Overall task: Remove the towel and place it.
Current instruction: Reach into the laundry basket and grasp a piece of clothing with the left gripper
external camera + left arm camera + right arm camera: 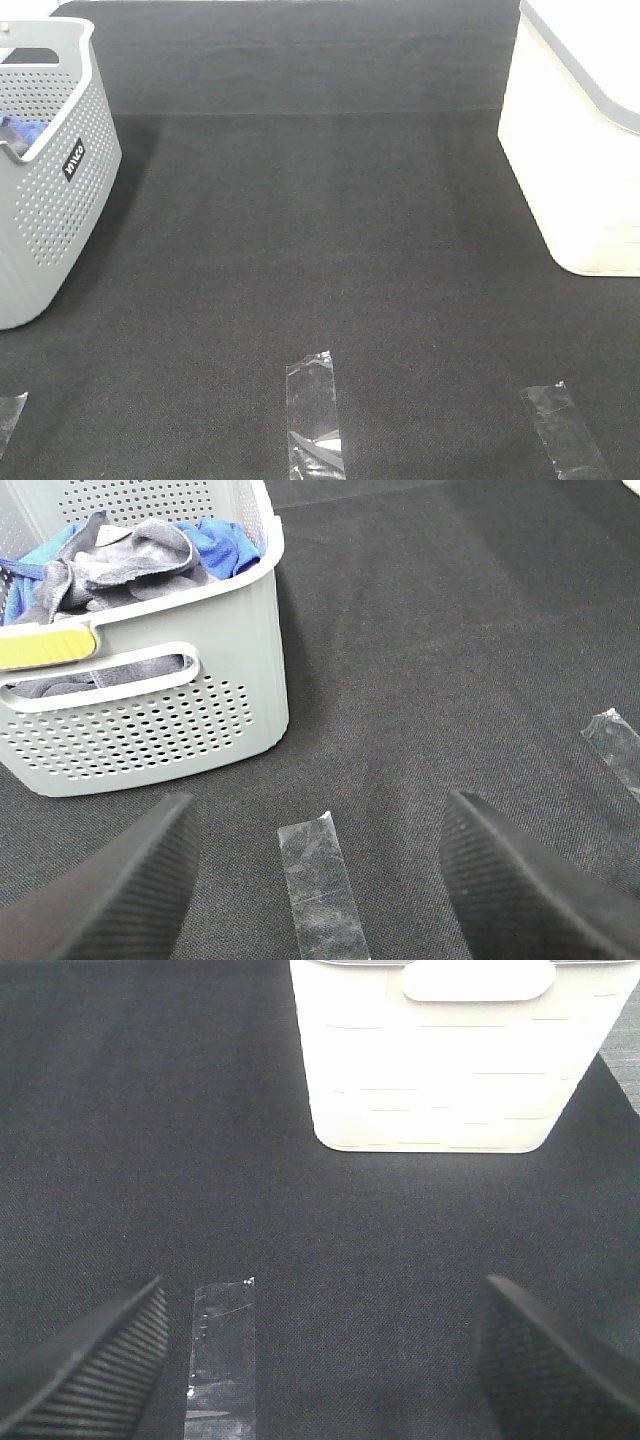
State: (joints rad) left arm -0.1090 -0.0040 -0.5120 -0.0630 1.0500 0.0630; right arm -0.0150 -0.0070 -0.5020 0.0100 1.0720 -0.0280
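Note:
The grey-lavender towel (pixel 130 555) lies crumpled inside the perforated grey basket (pixel 200 730), on top of a bright blue cloth (pixel 225 542). In the exterior high view the basket (pixel 50 200) stands at the far left and only a bit of blue cloth (pixel 20 130) and a bit of the towel show inside. My left gripper (pixel 320 880) is open and empty, above the black mat in front of the basket. My right gripper (pixel 320 1360) is open and empty, facing the white bin. Neither gripper shows in the exterior high view.
A white bin (pixel 585 140) stands at the right edge; it also shows in the right wrist view (pixel 450 1060). Strips of clear tape (pixel 315 415) (pixel 565 430) lie on the black mat (pixel 320 230) near the front. A yellow strip is on the basket's rim.

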